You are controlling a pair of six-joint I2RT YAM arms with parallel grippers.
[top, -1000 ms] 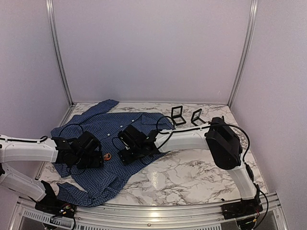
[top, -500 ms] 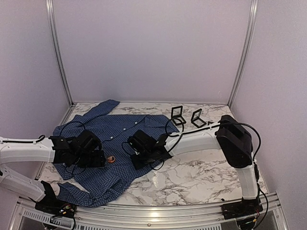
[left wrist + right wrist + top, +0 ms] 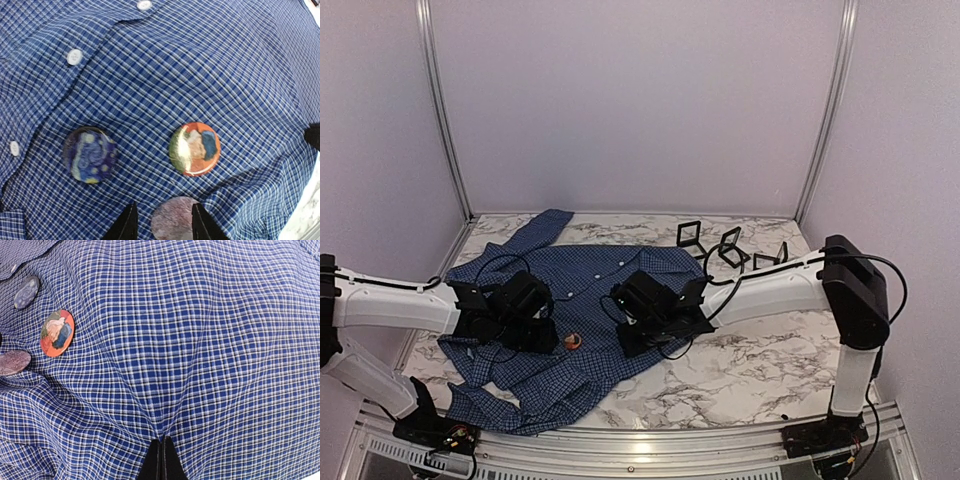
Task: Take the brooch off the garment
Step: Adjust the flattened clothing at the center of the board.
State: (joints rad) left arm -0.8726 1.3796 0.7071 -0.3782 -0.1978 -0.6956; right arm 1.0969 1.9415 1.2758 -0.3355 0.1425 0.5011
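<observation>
The garment (image 3: 582, 278), a dark blue checked shirt, lies spread on the marble table. The brooch (image 3: 194, 148), a small orange round ornament, is pinned on it and also shows in the overhead view (image 3: 572, 340) and the right wrist view (image 3: 57, 333). My left gripper (image 3: 162, 222) is open just below the brooch, its fingers either side of a pale mauve badge (image 3: 172, 220); there is a gap on the left side. My right gripper (image 3: 162, 440) is shut on a pucker of the garment (image 3: 200, 340), to the right of the brooch.
A dark blue swirled badge (image 3: 90, 154) is pinned left of the brooch, near pale buttons (image 3: 74, 56). Small black square frame boxes (image 3: 690, 238) (image 3: 730, 246) stand at the back right. The table's near edge (image 3: 650, 432) lies just beyond the shirt hem.
The right gripper has shut on the fabric and moved right, dragging the shirt and brooch that way. The left gripper followed to the right and its jaws have narrowed.
</observation>
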